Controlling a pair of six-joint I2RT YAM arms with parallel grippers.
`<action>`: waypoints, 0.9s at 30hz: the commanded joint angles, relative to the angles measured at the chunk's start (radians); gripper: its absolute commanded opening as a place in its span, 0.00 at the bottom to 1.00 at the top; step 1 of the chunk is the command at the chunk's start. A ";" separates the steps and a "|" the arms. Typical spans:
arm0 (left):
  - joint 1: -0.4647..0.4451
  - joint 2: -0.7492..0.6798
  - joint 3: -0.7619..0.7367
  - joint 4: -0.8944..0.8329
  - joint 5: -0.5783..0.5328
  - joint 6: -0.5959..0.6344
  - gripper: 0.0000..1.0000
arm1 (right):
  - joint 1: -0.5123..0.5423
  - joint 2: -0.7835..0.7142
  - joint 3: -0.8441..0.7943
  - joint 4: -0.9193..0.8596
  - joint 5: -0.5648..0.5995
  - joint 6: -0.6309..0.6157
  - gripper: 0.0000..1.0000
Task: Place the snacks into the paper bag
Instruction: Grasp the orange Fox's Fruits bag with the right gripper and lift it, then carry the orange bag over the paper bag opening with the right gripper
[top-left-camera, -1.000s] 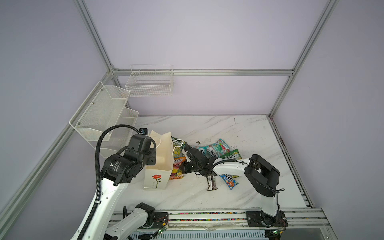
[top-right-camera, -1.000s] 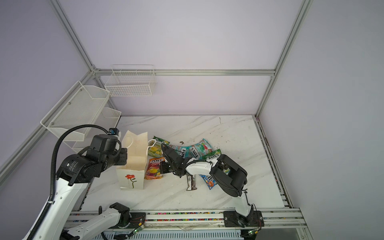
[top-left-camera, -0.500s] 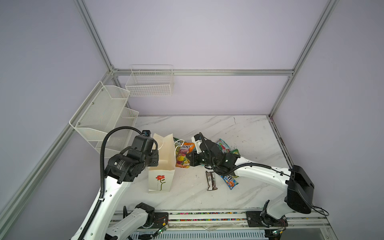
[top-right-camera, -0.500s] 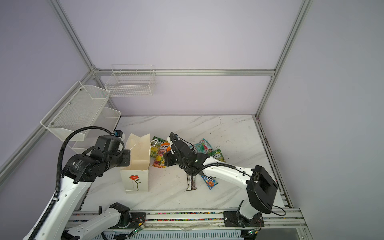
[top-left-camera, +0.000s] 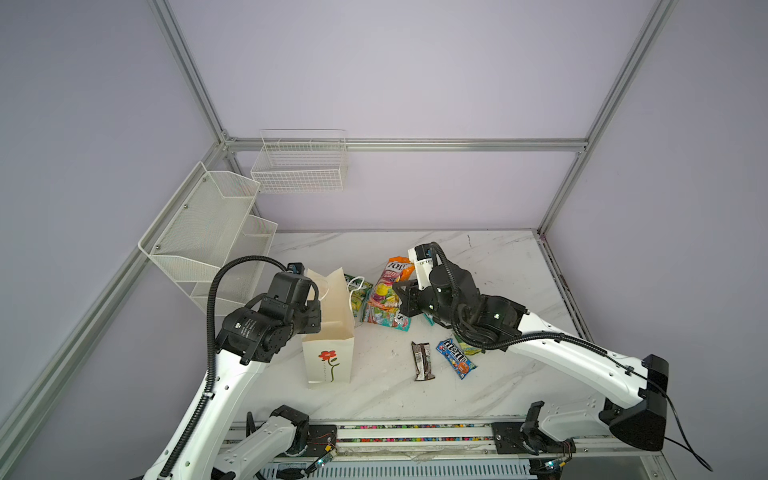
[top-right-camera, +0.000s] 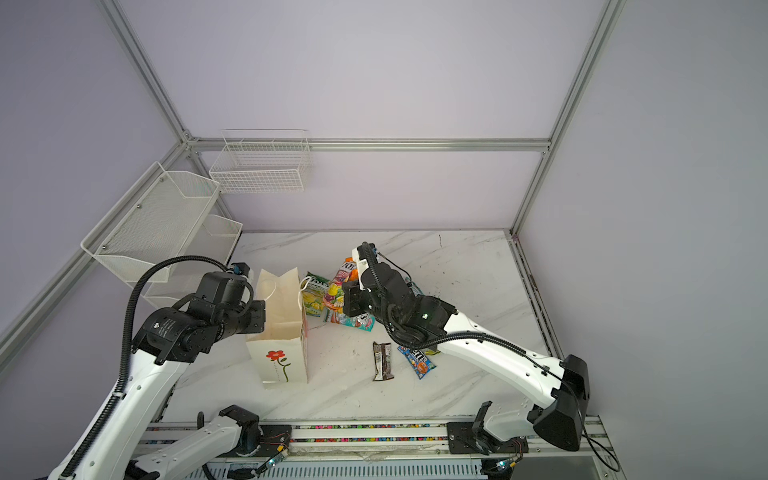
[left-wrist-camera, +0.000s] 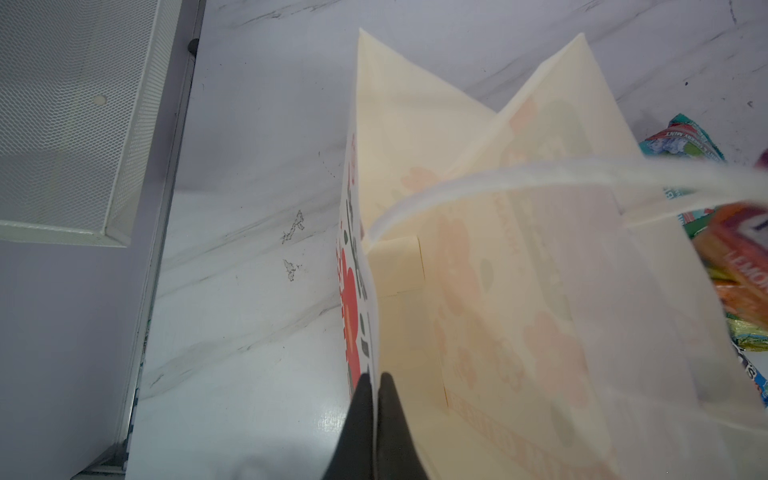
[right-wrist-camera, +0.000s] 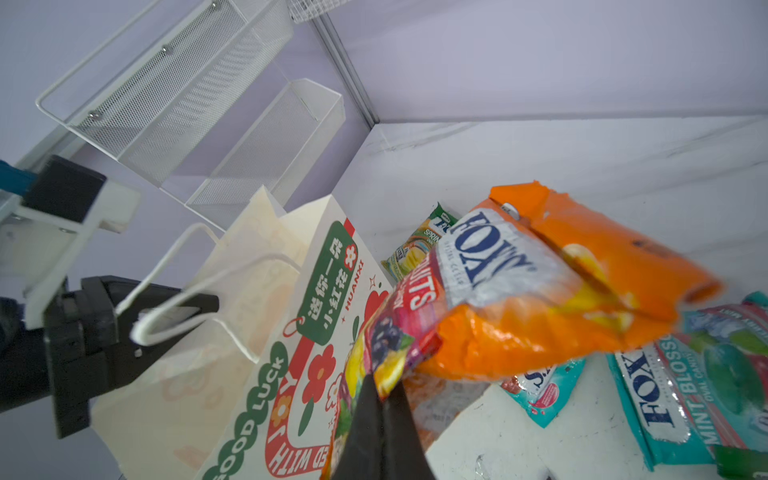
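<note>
While left jaws pinch the paper bag and right jaws clamp the orange pouch, lilac walls enclose marble tabletop.

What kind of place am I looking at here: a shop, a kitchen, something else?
Probably a robot test booth: plain lilac walls in a bare aluminium frame, two white robot arms on a rail along a white marble-patterned table, plus a cream paper gift bag and glossy candy packets as props.

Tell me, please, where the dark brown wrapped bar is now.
In both top views the dark brown wrapped bar lies on the marble table, right of the cream paper bag and left of the blue M&M's packet.
</note>
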 joint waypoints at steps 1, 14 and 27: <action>0.007 -0.017 -0.032 0.027 0.012 -0.017 0.00 | 0.004 -0.033 0.102 -0.052 0.091 -0.084 0.00; 0.007 -0.020 -0.025 0.013 0.025 -0.015 0.00 | 0.025 0.108 0.476 -0.177 0.104 -0.247 0.00; 0.005 -0.012 -0.024 0.008 0.035 -0.018 0.00 | 0.163 0.313 0.660 -0.246 0.127 -0.332 0.00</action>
